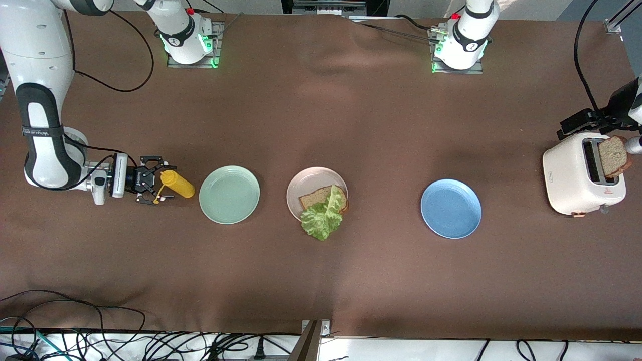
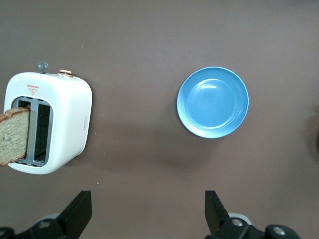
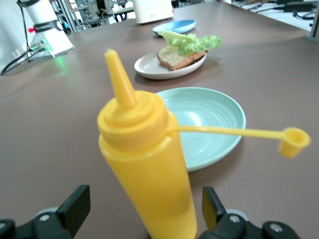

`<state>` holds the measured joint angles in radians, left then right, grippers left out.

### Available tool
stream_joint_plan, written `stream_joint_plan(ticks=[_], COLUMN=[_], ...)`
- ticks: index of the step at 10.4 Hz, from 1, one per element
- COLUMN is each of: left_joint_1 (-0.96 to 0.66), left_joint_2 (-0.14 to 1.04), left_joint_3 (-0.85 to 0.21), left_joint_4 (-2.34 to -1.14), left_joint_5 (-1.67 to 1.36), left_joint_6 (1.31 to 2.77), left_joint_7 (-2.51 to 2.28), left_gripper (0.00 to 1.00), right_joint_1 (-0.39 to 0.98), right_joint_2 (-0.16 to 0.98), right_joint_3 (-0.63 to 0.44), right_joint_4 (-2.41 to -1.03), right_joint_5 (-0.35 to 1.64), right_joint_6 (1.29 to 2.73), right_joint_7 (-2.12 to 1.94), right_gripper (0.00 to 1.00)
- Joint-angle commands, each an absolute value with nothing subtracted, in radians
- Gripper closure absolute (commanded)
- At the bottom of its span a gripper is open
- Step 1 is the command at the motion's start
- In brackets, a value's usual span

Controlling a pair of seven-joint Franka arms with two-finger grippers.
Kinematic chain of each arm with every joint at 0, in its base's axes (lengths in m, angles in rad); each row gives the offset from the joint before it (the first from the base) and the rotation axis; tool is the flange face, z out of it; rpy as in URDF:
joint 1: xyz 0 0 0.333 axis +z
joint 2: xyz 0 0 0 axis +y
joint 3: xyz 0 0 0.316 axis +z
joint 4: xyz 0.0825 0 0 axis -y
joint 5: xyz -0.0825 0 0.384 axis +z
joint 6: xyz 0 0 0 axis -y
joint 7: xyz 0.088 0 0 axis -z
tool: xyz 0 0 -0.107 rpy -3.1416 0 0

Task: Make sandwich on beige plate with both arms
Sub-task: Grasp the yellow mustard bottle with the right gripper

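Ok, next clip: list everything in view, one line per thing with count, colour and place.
beige plate: one, pinkish-beige, mid-table.
bread slice: one, brown, on the beige plate.
lettuce leaf: one, green, on that slice, overhanging the rim.
mint-green plate: one, beside the beige plate.
blue plate: one, toward the left arm's end.
toaster: one, white, left arm's end.
toaster bread: one, brown, sticking out of a slot.
mustard bottle: one, yellow, cap off.
right gripper: open around the bottle.
left gripper: open, near the toaster.
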<state>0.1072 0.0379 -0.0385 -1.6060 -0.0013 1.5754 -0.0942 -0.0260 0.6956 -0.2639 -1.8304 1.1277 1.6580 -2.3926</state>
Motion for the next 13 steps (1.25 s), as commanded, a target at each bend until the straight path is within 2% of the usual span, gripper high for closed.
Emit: stream_joint_plan(ticks=[1, 2, 3, 4, 5, 8, 10, 13], left_joint_1=[0.109, 0.107, 0.107, 0.101, 0.098, 0.106, 0.112, 0.114], left_joint_2=[0.046, 0.046, 0.046, 0.046, 0.046, 0.046, 0.046, 0.046], left_joint_3=[-0.043, -0.043, -0.043, -0.043, -0.044, -0.043, -0.041, -0.04], left_joint_4=[-1.585, -1.585, -1.585, -1.585, -1.585, -1.585, -1.585, -1.585], left_joint_5=[0.015, 0.017, 0.015, 0.015, 0.017, 0.018, 0.017, 0.018], left_joint_6=[1.565, 1.565, 1.565, 1.565, 1.565, 1.565, 1.565, 1.565], left_joint_7=[-0.086, -0.086, -0.086, -0.086, -0.087, -0.086, -0.086, -0.086], left_gripper=[0.0, 0.0, 0.0, 0.0, 0.0, 0.0, 0.0, 0.0], right_joint_1=[-0.041, -0.041, -0.041, -0.041, -0.038, -0.035, -0.034, 0.007], right_joint_2=[0.687, 0.686, 0.686, 0.686, 0.686, 0.637, 0.589, 0.554], right_joint_3=[-0.244, -0.241, -0.229, -0.229, -0.222, -0.192, -0.138, -0.054], right_joint_4=[-1.835, -1.835, -1.833, -1.83, -1.825, -1.818, -1.783, -1.674], right_joint_5=[1.173, 1.184, 1.186, 1.186, 1.189, 1.139, 0.995, 0.729], right_joint_6=[1.62, 1.62, 1.621, 1.623, 1.634, 1.712, 1.794, 1.824], right_joint_7=[-2.43, -2.428, -2.424, -2.413, -2.402, -2.266, -2.107, -1.733], right_gripper=[0.0, 0.11, 0.58, 0.92, 1.0, 1.0, 1.0, 1.0])
